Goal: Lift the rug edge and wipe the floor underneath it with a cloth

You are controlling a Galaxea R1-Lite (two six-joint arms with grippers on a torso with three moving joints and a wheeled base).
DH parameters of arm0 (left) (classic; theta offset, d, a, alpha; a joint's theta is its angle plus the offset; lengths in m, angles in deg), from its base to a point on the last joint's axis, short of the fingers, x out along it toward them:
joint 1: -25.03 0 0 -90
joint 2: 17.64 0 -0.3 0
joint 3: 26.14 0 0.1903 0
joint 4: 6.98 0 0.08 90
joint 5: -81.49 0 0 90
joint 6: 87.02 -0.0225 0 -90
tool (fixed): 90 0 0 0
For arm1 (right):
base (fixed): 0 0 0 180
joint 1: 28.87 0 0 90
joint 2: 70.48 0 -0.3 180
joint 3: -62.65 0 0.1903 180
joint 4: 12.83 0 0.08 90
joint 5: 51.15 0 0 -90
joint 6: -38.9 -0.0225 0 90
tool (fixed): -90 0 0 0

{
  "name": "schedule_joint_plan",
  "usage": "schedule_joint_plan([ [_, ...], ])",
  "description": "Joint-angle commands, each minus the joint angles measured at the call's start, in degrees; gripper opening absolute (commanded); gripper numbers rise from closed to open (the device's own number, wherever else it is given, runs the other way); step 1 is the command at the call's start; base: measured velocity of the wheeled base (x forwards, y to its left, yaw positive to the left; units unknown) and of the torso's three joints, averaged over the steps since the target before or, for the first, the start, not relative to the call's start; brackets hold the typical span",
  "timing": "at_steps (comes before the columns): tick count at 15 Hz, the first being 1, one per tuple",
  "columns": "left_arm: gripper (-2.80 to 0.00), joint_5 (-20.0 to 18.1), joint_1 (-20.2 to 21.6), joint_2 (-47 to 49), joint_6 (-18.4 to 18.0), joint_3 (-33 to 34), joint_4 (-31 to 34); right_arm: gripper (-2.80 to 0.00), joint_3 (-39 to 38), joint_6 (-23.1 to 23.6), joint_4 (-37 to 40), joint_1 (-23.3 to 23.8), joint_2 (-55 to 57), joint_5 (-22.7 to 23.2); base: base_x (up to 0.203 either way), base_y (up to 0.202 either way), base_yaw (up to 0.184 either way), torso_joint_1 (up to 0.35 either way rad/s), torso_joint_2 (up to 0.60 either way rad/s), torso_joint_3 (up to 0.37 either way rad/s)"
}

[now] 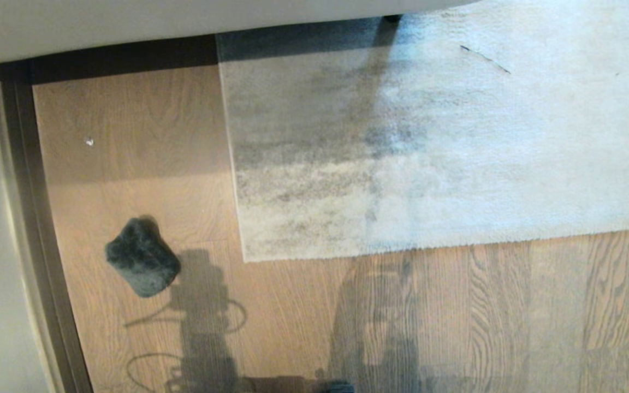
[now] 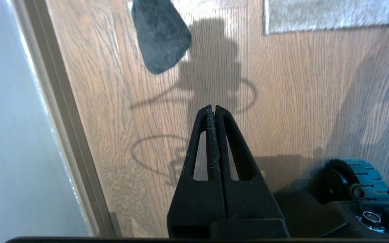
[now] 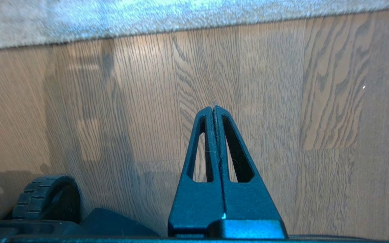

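The floor (image 1: 145,164) is matt brown wood with dark grain lines; the rug (image 1: 429,153) is short, fuzzy grey pile; the cloth (image 1: 142,257) is dark, plush and fluffy

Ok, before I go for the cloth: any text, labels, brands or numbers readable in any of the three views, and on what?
None: no view shows any readable text.
The cloth: plain dark, no tag or label showing.
The rug: mottled grey, no label visible.
The floor: bare wood grain only.
The robot base: small round fittings, no legible marking.
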Motion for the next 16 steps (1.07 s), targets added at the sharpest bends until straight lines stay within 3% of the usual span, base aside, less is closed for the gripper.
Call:
schedule_joint_plan([
  [1, -2.8, 0.14, 0.0, -0.02, 0.1, 0.0, 0.03, -2.8, 0.01, 0.0, -0.01, -0.01, 0.07, 0.0, 0.0, 0.0, 0.0, -0.001, 0.0, 0.199],
  [16, -2.8, 0.31, 0.0, -0.02, 1.42, -0.09, 0.03, -2.8, 0.01, 0.0, -0.01, -0.01, 0.07, 0.0, 0.0, 0.0, 0.0, 0.001, 0.0, 0.203],
])
